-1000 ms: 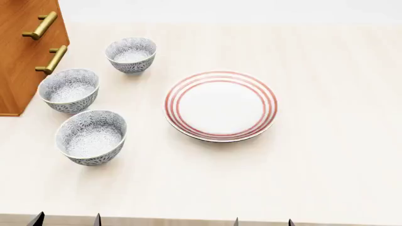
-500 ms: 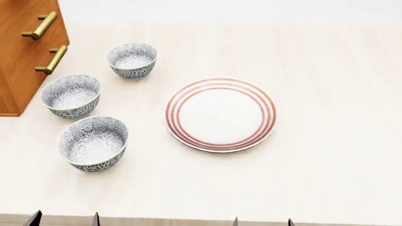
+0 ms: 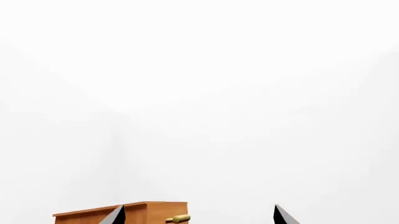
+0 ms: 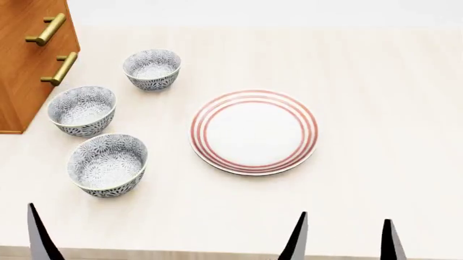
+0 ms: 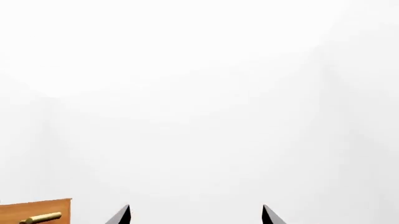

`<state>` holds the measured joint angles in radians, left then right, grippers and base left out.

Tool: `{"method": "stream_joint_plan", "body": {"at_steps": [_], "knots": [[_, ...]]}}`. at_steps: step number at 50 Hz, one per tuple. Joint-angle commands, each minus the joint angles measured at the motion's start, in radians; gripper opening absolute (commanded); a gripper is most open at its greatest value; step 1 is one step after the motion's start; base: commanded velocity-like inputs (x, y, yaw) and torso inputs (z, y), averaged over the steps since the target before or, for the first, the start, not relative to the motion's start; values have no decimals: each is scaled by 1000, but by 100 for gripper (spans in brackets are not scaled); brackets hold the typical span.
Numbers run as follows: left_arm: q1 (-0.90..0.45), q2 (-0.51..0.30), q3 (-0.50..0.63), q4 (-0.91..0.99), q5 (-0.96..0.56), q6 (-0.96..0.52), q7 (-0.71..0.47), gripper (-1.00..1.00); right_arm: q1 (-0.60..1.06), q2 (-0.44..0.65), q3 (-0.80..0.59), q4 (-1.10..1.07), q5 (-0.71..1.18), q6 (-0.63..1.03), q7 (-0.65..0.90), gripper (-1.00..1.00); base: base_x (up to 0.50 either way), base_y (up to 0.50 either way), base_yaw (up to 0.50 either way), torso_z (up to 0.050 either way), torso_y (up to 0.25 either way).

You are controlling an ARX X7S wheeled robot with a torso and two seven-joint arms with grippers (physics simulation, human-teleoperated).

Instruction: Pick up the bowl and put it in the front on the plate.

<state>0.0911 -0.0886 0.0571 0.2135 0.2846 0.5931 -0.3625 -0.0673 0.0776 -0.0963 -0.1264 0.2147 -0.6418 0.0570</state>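
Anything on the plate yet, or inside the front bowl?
Nothing on the plate; its white centre is bare. The front bowl shows only its printed interior. Whatever lies beneath either is hidden.

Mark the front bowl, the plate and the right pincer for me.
front bowl (image 4: 107,164): head view, on its patterned inside.
plate (image 4: 254,131): head view, on its bare white centre.
right pincer (image 4: 346,238): head view, midway between its two dark fingertips.

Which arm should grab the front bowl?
Left, probably. The front bowl sits left of the plate, just ahead of the left gripper. The right gripper, open too, sits past the plate's side.
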Motion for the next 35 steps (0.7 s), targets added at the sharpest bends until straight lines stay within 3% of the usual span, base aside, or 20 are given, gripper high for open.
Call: {"method": "stream_joint_plan", "body": {"at_steps": [1, 35], "knots": [[17, -3, -12, 48, 90, 100, -68, 100, -10, 5, -8, -19, 30, -150, -19, 100, 0, 0, 0, 0, 0], [15, -39, 27, 47, 95, 77, -123, 100, -14, 41, -50, -12, 20, -192, -1, 100, 477, -8, 0, 0, 0]]}}
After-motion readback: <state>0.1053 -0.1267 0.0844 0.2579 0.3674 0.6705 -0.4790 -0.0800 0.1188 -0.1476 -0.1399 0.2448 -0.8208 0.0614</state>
